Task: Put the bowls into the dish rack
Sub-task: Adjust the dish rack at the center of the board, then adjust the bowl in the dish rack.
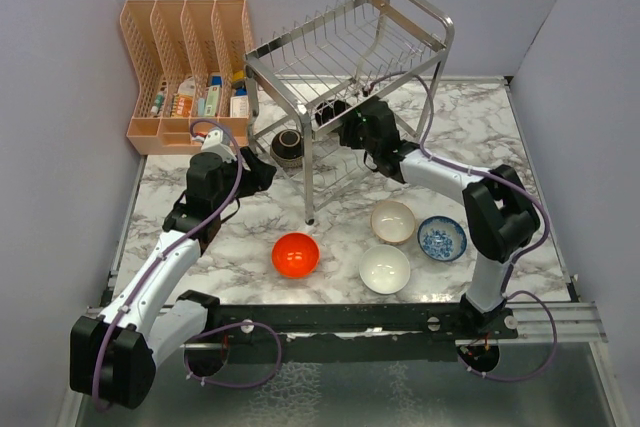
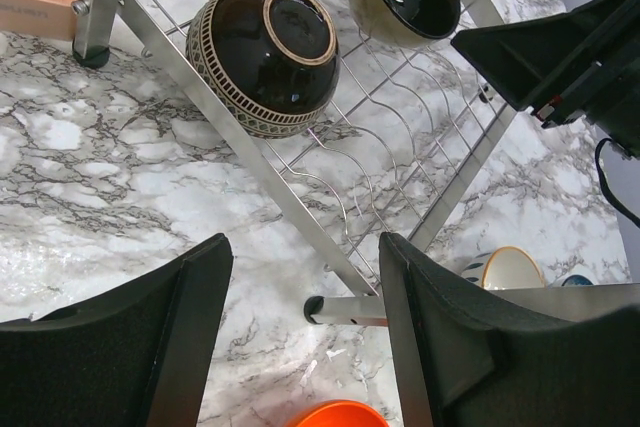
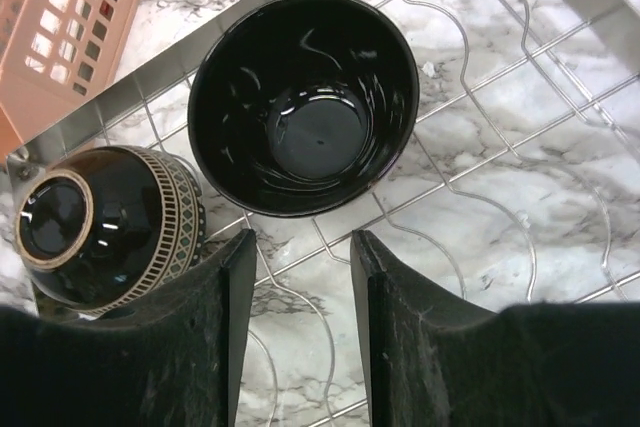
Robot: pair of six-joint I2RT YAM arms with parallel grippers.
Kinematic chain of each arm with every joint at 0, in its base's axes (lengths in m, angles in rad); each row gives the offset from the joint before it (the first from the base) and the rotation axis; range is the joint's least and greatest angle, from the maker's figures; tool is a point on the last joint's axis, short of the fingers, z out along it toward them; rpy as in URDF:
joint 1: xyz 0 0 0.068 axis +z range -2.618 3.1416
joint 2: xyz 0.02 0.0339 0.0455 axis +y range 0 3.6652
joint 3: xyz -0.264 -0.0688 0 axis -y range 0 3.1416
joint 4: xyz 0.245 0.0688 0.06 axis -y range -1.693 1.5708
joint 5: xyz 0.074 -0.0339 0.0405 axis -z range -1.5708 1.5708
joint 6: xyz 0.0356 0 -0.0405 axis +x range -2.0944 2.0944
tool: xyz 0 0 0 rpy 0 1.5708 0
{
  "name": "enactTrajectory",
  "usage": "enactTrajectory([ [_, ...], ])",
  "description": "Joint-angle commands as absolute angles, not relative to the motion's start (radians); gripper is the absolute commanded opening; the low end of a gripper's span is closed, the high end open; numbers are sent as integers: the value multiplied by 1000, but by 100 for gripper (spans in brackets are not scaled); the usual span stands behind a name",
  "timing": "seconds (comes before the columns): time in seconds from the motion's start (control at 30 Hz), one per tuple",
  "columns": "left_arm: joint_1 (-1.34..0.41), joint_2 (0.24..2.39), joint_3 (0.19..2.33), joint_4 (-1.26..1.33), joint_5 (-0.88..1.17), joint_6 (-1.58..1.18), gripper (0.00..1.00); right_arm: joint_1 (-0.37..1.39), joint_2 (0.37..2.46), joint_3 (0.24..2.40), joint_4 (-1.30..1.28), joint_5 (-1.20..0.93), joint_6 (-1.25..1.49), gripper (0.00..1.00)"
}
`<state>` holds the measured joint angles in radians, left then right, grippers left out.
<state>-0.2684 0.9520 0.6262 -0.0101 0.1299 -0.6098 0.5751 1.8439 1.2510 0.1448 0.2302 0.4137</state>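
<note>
Left gripper hangs spread and empty just before the dish rack, whose lower tier holds a tilted brown patterned bowl and a black-glazed bowl; right gripper, parted and empty, hovers beside the black-glazed bowl. Red-orange bowl, white bowl, beige bowl and blue-patterned bowl sit on the marble table. All look glossy and rigid, likely slippery and chippable: pinch each across its rim

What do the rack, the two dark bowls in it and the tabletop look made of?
Rack: polished steel wire and tube, mirror glints. Patterned bowl and black-lined bowl: probably glazed ceramic, sharp reflections. Tabletop: marble look, grey veins on white; possibly a printed laminate.
</note>
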Motion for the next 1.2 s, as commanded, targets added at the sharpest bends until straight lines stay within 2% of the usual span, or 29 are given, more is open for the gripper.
enactTrajectory([
  [0.0,-263,954,629,6,118,-595,63,549,1840,1204,158,191,572,43],
  [0.3,-264,951,621,8,118,-596,63,549,1758,1052,239,56,687,43],
  [0.67,-263,957,631,9,124,-594,63,549,1738,1147,214,88,831,44],
  [0.97,-263,976,655,0,125,-581,63,532,1811,1268,114,209,944,58],
  [1.17,-263,985,676,-14,121,-564,63,522,1843,1290,76,229,984,59],
])
